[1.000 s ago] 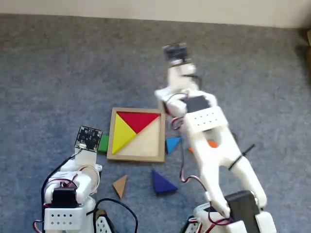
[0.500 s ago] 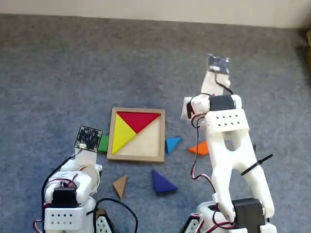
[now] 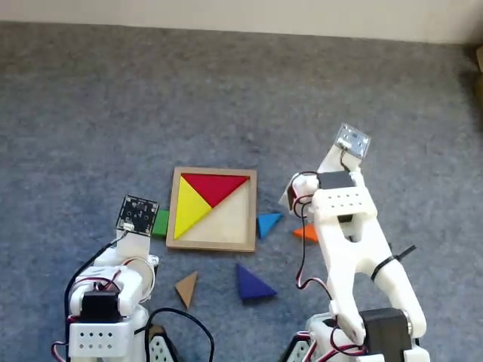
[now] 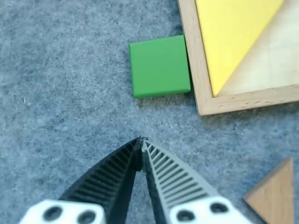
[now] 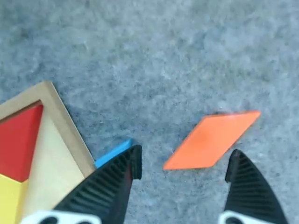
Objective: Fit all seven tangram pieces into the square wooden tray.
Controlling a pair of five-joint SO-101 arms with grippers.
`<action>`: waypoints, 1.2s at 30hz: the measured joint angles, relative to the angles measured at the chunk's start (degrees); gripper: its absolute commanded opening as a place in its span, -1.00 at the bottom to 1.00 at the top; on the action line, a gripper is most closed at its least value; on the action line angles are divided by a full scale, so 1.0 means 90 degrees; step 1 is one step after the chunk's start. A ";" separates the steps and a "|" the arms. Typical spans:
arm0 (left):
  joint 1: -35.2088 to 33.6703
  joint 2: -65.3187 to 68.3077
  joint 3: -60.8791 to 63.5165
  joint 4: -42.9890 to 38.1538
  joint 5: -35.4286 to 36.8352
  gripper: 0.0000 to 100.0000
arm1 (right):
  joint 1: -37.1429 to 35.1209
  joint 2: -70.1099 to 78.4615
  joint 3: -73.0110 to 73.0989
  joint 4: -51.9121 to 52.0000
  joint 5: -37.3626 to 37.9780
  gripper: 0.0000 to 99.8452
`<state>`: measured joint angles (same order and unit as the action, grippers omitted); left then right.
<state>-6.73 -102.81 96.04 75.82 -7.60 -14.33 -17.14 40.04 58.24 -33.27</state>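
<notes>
Right gripper (image 5: 185,154) wide open, holding nothing, hanging above the orange parallelogram (image 5: 212,139), which lies flat on the carpet between the two fingers. Piece's long axis runs roughly along the line from finger to finger, so the jaws straddle its length, not its narrow width; likely needs a wrist turn before closing, or a grip across the long way. High view: orange parallelogram (image 3: 306,234) right of centre, partly under the right arm, so this arm is clearly the nearer one. Light blue triangle (image 3: 267,223) just beside it on the left, then the tray (image 3: 211,246) left of centre, holding the red triangle (image 3: 213,186) and yellow triangle (image 3: 189,208), remaining floor bare. Dark blue triangle (image 3: 251,285) and brown triangle (image 3: 186,287) below the tray. Green square (image 4: 160,65) touches the tray's left outer edge. Left gripper (image 4: 141,142) closed, empty, near the green square, lower left of frame.
</notes>
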 measured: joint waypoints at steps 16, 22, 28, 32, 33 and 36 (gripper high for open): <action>0.0000 0.0000 0.0000 0.0000 0.0000 -0.99 | 0.0479 0.2295 -0.1055 0.0352 -0.0293 -0.94; 0.0000 0.0000 0.0000 0.0000 0.0000 -0.99 | 0.0498 0.2198 -0.1094 0.0361 -0.0293 -0.98; 0.0000 0.0000 0.0000 0.0000 0.0000 -0.99 | 0.0479 0.1289 -0.1094 0.0361 0.0488 -0.98; 0.0000 0.0000 0.0000 0.0000 0.0000 -0.99 | 0.0449 0.0723 -0.1094 0.0361 0.1475 -0.98; 0.0000 0.0000 0.0000 0.0000 0.0000 -0.99 | 0.0371 0.0625 -0.1094 0.0361 0.1758 -0.98; 0.0000 0.0000 0.0000 0.0000 0.0000 -0.99 | -0.0059 0.0479 -0.1094 0.0361 0.2647 -0.97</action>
<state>-6.73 -102.81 96.04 75.82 -7.60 -14.86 -12.84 30.20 61.49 -9.45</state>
